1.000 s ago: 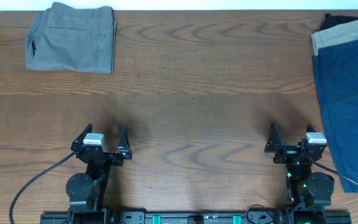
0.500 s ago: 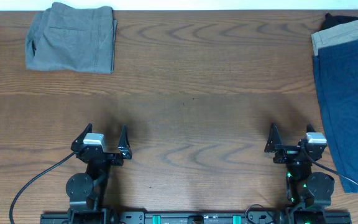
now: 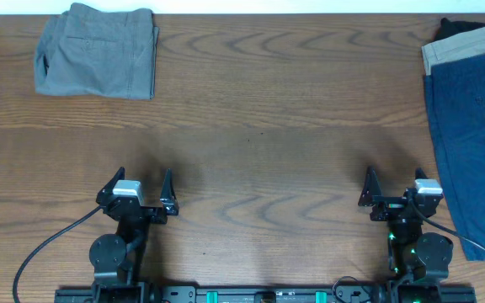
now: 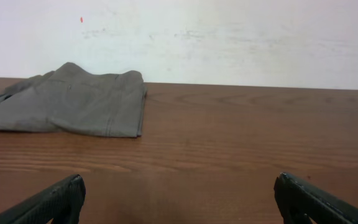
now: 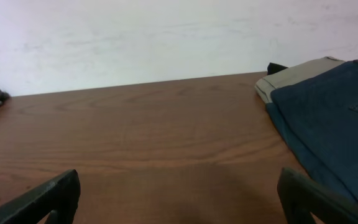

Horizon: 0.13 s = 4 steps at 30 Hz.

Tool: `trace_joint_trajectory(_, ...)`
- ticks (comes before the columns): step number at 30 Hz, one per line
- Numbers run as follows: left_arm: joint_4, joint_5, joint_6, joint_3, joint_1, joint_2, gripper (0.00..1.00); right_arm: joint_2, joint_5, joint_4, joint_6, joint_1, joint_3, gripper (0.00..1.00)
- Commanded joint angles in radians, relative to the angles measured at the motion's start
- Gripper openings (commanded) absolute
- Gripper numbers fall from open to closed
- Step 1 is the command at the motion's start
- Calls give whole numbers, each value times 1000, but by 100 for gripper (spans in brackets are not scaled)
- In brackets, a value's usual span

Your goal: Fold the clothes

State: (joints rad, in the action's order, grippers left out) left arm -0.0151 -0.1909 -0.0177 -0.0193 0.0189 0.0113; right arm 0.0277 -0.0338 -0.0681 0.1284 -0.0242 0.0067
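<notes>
Folded grey woven shorts [image 3: 97, 63] lie far left on the brown wooden table [image 3: 268, 126]. A navy-blue cloth [image 3: 474, 143] lies over a tan cloth [image 3: 461, 46] at the right. Left jaws and right jaws are wide, holding nothing.

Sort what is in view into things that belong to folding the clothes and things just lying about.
Job:
folded grey woven shorts
flat navy-blue garment
tan garment, partly under it
left gripper and right gripper, fingers open

Just there:
brown wooden table
white wall
black fabric behind the tan garment, too hidden to identify
</notes>
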Motion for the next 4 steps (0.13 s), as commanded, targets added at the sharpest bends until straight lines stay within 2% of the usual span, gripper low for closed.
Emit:
trace_joint_trajectory(1,-36,-10,17,15,-2,-4,98,-9,-8,-3,5,-7,-1,99)
trace_joint_trajectory(4,-36,-10,17,15,-2,-4,98,-9,-8,-3,5,-7,-1,99)
